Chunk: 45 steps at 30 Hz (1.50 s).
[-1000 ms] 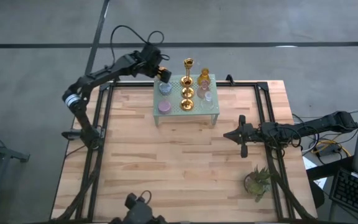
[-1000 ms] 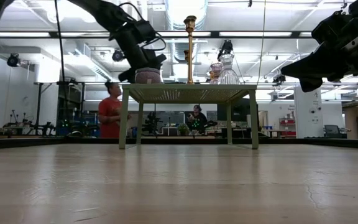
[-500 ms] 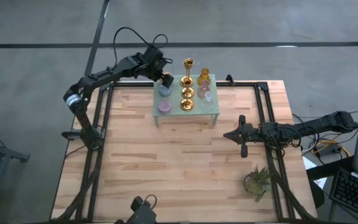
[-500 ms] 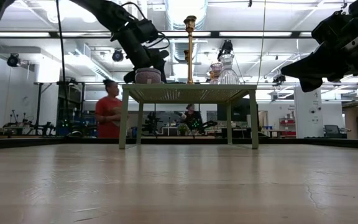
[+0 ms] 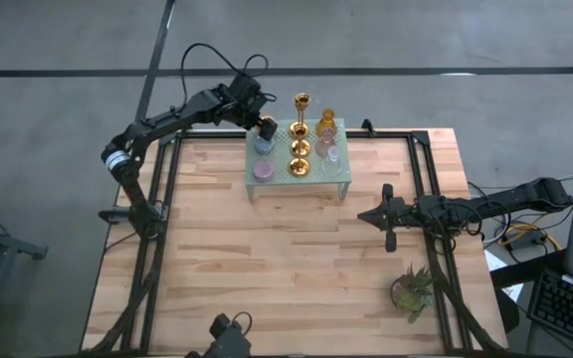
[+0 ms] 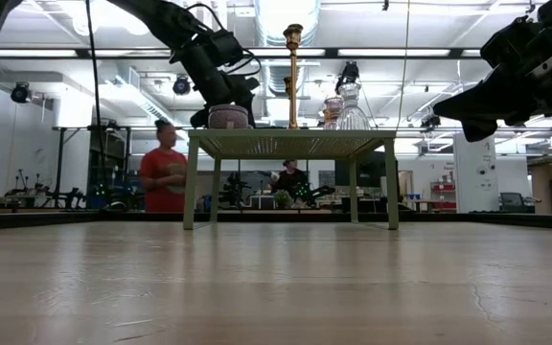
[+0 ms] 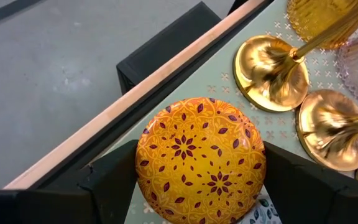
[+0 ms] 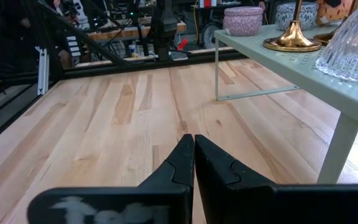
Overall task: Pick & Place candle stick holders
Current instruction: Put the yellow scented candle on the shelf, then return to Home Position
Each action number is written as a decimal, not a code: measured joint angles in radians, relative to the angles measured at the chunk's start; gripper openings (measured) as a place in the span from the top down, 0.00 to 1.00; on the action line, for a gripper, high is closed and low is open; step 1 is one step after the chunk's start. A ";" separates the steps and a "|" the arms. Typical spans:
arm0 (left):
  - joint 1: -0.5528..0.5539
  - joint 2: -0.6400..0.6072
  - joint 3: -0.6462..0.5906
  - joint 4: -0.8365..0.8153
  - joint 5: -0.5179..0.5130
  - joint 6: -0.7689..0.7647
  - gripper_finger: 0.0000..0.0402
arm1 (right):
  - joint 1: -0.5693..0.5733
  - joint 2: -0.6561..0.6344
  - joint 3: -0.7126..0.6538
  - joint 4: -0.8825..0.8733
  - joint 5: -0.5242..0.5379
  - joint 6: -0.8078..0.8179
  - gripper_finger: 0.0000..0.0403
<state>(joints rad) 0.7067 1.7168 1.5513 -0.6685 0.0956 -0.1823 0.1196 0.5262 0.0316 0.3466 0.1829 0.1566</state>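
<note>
My left gripper point(image 5: 264, 126) is shut on a round orange patterned cup point(image 7: 201, 155) over the far left corner of the pale green mesh rack point(image 5: 311, 171). On the rack stand three gold stemmed holders point(image 5: 299, 147), a blue cup point(image 5: 264, 144), a pink cup point(image 5: 263, 171), an amber cup point(image 5: 326, 122) and clear cups point(image 5: 332, 154). The gold bases also show in the left wrist view point(image 7: 270, 73). My right gripper point(image 8: 193, 152) is shut and empty above the table, right of the rack point(image 5: 368, 215). My left gripper pinches the orange cup between its two fingers point(image 7: 114, 180), one on each opposite side of the cup's round wall point(image 7: 146, 168). The fingers come from above, slanting in from the far left. The cup is upright; it rests on the rack.
A small green potted plant point(image 5: 412, 289) stands near the table's right front. The rack's legs point(image 6: 191, 182) stand on the wooden table point(image 5: 267, 268). A black frame and a wooden edge point(image 7: 166, 81) run along the far side. A person point(image 6: 164, 172) is in the room behind.
My left gripper has moved a little toward the table's right and near side with the orange cup, over the rack's far left corner, then held still. The person in the background has walked to the left.
</note>
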 joint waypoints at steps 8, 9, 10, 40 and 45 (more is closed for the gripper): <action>-0.004 0.000 -0.002 -0.011 -0.003 0.031 0.17 | 0.000 0.000 0.000 0.000 0.000 0.000 0.98; -0.004 0.000 -0.002 -0.013 -0.004 0.029 0.14 | 0.000 0.000 0.000 0.000 0.000 0.000 0.98; -0.005 0.000 -0.002 -0.012 -0.004 0.028 0.12 | 0.000 0.000 0.000 0.000 0.000 0.000 0.98; -0.076 -0.225 -0.055 0.040 -0.107 0.162 0.01 | 0.000 0.000 0.000 0.000 0.000 0.000 0.98; -0.190 -0.427 -0.264 0.193 -0.115 0.183 0.01 | 0.000 0.000 0.000 0.000 0.000 0.000 0.98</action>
<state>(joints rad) 0.5163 1.2899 1.2874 -0.4760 -0.0194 0.0005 0.1196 0.5262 0.0319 0.3466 0.1830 0.1566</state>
